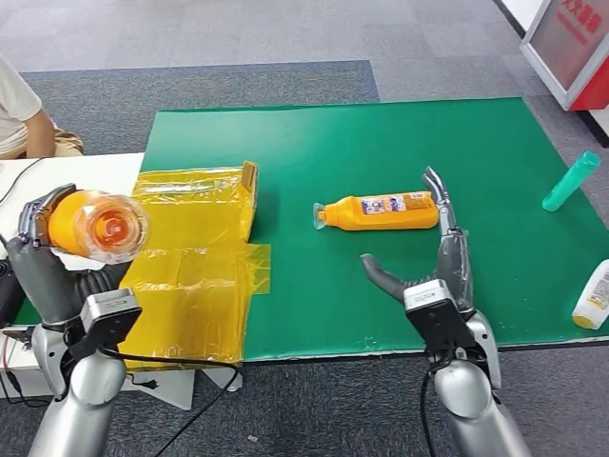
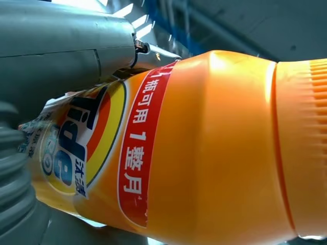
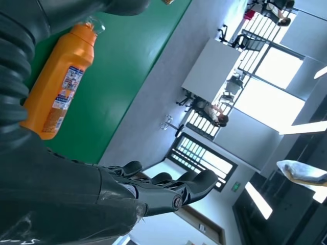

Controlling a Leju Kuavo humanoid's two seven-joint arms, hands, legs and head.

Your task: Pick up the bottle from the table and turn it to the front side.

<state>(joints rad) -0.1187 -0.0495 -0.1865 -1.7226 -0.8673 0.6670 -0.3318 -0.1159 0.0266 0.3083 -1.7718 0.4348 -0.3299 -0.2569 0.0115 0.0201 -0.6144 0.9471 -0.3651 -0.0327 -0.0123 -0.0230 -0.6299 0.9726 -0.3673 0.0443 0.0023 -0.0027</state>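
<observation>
Left hand point(image 1: 43, 252) grips orange bottle point(image 1: 97, 227) — right hand point(image 1: 438, 252) spread, empty.

The left hand point(image 1: 45, 249) sits at the left edge of the head view, raised on its silver arm, its dark fingers wrapped around an orange bottle point(image 1: 93, 227). The right hand point(image 1: 438, 252) is at lower centre-right, reaching forward with fingers extended and apart, thumb point(image 1: 381, 274) stretched out to the left, holding nothing.

The white bottle point(image 1: 595, 297) is cut off by the head view's right edge.
</observation>
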